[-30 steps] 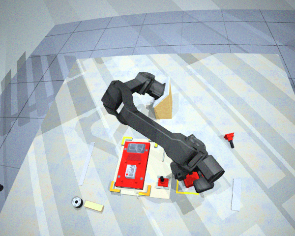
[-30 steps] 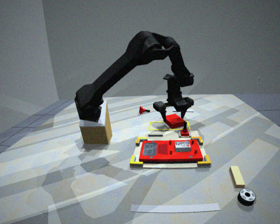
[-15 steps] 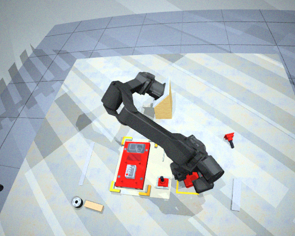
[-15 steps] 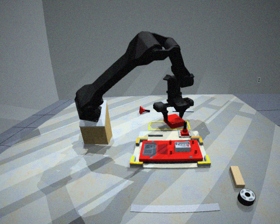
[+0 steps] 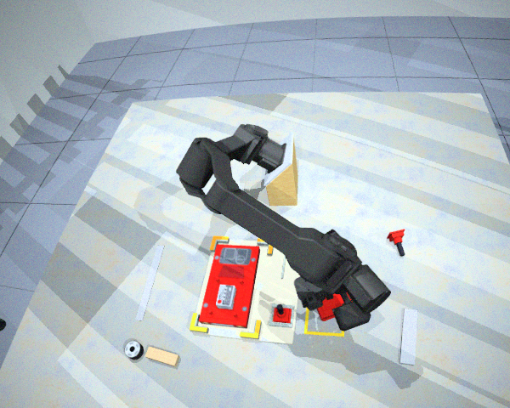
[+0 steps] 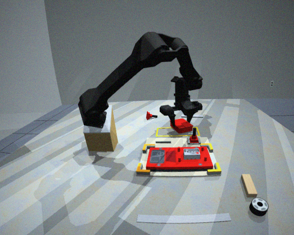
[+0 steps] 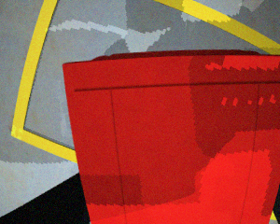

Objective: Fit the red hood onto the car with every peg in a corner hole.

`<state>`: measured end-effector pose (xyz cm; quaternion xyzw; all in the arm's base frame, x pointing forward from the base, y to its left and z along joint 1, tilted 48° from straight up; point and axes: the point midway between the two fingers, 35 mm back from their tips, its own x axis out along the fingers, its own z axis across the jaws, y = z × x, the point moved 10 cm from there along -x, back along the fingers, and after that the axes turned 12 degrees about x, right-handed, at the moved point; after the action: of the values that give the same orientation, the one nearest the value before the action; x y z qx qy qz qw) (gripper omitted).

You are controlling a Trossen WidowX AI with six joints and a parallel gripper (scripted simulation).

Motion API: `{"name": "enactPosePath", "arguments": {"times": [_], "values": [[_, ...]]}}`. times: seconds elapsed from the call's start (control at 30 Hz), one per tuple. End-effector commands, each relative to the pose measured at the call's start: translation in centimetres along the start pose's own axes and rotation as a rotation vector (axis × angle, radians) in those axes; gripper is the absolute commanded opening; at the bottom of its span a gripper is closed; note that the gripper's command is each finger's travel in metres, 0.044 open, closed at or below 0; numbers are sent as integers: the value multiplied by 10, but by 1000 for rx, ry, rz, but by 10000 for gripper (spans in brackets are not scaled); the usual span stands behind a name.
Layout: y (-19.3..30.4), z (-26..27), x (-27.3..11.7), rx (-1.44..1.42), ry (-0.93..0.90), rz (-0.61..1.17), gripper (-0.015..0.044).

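The red hood [image 5: 330, 307] [image 6: 183, 128] [image 7: 168, 131] is roof up and turned askew in the yellow outline. My gripper [image 6: 181, 124] is shut on the hood, one finger on either side. Whether the hood touches the table cannot be told. The red chassis [image 5: 213, 285] [image 6: 177, 165] lies in the jig [image 5: 198, 327] [image 6: 214, 172] with yellow and orange corners. The grey engine block [image 5: 225, 296] [image 6: 191, 153] sits on the deck, with upright red pegs around it. The hood's underside and corner holes are hidden.
A red part with a black stem [image 5: 281, 314] [image 6: 194, 139] stands upright between chassis and hood. A similar part [image 5: 395, 237] [image 6: 148, 115] lies loose. A wooden block [image 5: 161, 356] [image 6: 249, 185] and a wheel [image 5: 133, 349] [image 6: 258, 206] lie outside the jig.
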<state>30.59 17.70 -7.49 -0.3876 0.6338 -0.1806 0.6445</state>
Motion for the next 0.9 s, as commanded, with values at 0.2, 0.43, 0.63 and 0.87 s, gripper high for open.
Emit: {"name": "enactPosePath", "arguments": {"times": [0.2,0.43,0.63,0.87], "values": [[-1,2,-46,14,-21,13,0],[-1,2,-74,13,-21,14,0],[-1,1,-89,13,-21,15,0],[-6,2,-83,-33,-10,5,0]]}}
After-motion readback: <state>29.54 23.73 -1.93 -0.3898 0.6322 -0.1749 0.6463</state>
